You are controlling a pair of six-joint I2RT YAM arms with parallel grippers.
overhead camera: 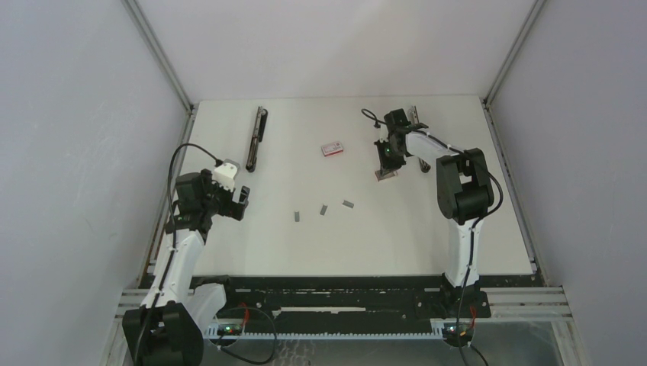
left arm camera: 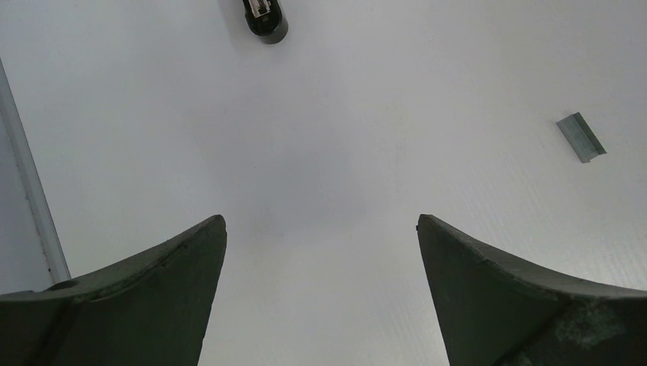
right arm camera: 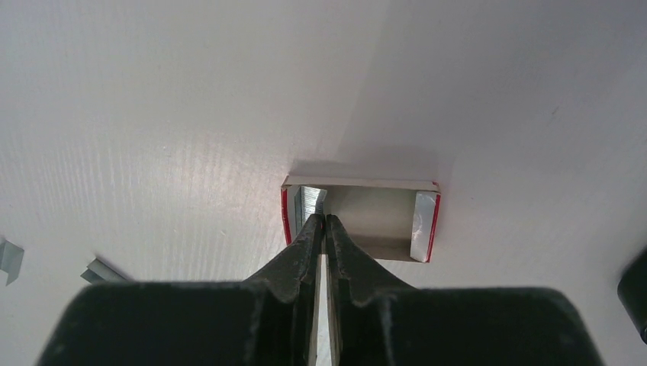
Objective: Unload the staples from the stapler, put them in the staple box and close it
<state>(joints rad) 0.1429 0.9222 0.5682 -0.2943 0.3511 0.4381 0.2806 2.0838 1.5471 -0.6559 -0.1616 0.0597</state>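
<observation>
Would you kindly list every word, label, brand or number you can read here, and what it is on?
No text can be read.
The red-and-white box: any print is too small from above.
The open red-edged tray: bare card only.
The black stapler: no legible brand.

**Tally: three loose strips, one stapler, two box pieces**

I count three strips of staples [overhead camera: 323, 208] lying loose on the table [overhead camera: 427, 236], spread in a row between my left claw [overhead camera: 243, 200] and my right claw [overhead camera: 385, 169]. There is one stapler [overhead camera: 255, 137], out beyond the left claw. I count two red-and-white cardboard pieces: one small box [overhead camera: 331, 149] off to the left of the right claw, and one open tray [right arm camera: 370, 217] directly under its tips. Inside that tray I see two silvery patches, one at each end.
</observation>
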